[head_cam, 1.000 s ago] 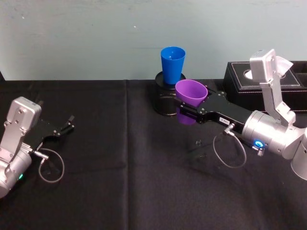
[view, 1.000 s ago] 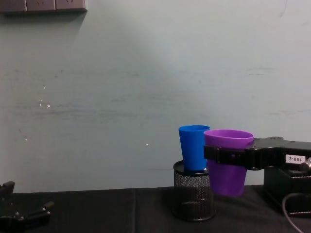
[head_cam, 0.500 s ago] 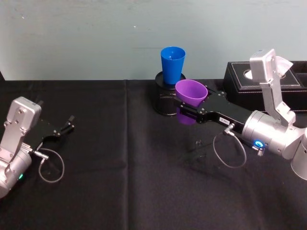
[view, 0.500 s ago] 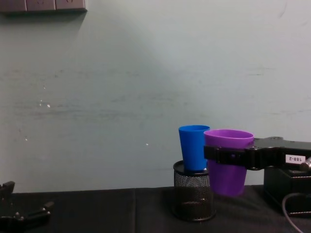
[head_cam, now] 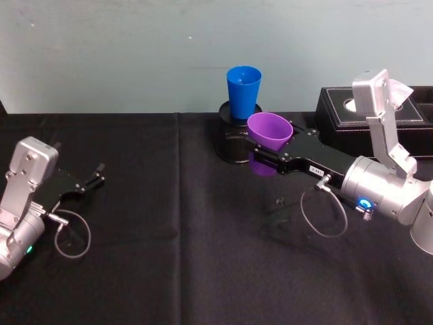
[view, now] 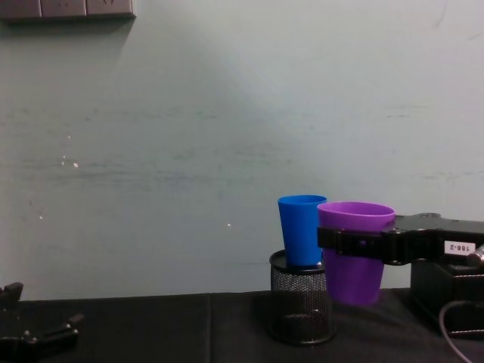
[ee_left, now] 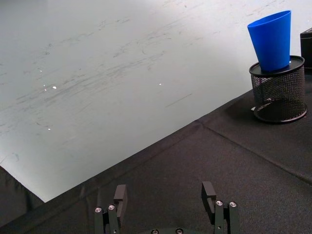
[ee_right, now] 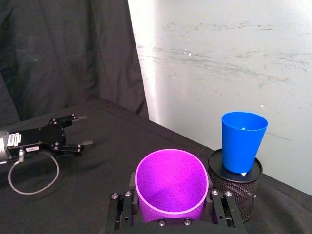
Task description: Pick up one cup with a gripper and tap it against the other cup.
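Purple cup (head_cam: pixel 269 131) hangs above the table (head_cam: pixel 169 223) near blue cup (head_cam: pixel 243 90), with right gripper (head_cam: pixel 265 152) fingers clamped round it.

Right wrist view: there is a gap between the cups, so I judge the tap is next and needs a small push fwd. Blue cup stands on mesh holder (ee_right: pixel 234 190) and may topple.

Left wrist view: left gripper (ee_left: pixel 164 192) is parked, fingers apart, empty.

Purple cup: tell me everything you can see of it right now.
The purple cup looks like smooth plastic, tapered, with a wide mouth. It is upright and empty. The right gripper is shut on it, one black finger on either side below the rim, holding it clear of the black tablecloth. It hangs close beside the blue cup, which stands on the black mesh holder. Whether the two cups touch cannot be told.
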`<state>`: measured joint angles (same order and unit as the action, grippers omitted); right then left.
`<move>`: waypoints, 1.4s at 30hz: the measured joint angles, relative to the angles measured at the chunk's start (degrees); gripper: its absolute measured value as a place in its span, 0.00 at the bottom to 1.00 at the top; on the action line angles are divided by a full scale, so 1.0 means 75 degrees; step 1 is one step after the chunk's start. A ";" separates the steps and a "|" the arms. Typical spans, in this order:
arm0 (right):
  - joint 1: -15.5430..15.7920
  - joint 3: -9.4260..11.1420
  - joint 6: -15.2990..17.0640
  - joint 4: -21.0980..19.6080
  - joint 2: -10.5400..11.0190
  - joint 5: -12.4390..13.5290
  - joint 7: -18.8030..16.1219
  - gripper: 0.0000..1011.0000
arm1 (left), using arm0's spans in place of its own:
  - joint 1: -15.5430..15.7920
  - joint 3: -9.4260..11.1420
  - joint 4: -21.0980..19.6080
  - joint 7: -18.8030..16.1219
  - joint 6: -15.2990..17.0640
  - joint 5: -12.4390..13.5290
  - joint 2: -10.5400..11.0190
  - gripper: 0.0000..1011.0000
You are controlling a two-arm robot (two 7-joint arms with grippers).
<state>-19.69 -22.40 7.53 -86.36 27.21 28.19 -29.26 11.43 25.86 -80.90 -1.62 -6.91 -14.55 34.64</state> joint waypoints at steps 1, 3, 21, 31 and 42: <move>0.0000 0.0000 0.0000 0.0000 0.0000 0.0000 0.0000 0.71 | 0.0000 -0.0001 0.0000 0.0000 0.0000 0.0000 0.0000 0.99; 0.0000 0.0000 0.0000 0.0000 0.0000 0.0000 0.0000 0.71 | 0.0000 0.0000 0.0000 0.0000 0.0000 0.0000 0.0000 0.99; 0.0000 0.0000 0.0000 0.0000 0.0000 0.0000 0.0000 0.71 | 0.0000 0.0000 0.0000 0.0000 0.0000 0.0000 0.0000 0.99; 0.0000 0.0000 0.0000 0.0000 0.0000 0.0000 0.0000 0.71 | 0.0000 0.0000 0.0000 0.0000 0.0000 0.0000 0.0000 0.99; 0.0000 0.0000 0.0000 0.0000 0.0000 0.0000 0.0000 0.71 | 0.0000 0.0000 0.0000 0.0000 0.0000 0.0000 0.0000 0.99</move>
<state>-19.69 -22.40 7.54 -86.36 27.21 28.19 -29.26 11.43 25.86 -80.90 -1.62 -6.90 -14.55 34.65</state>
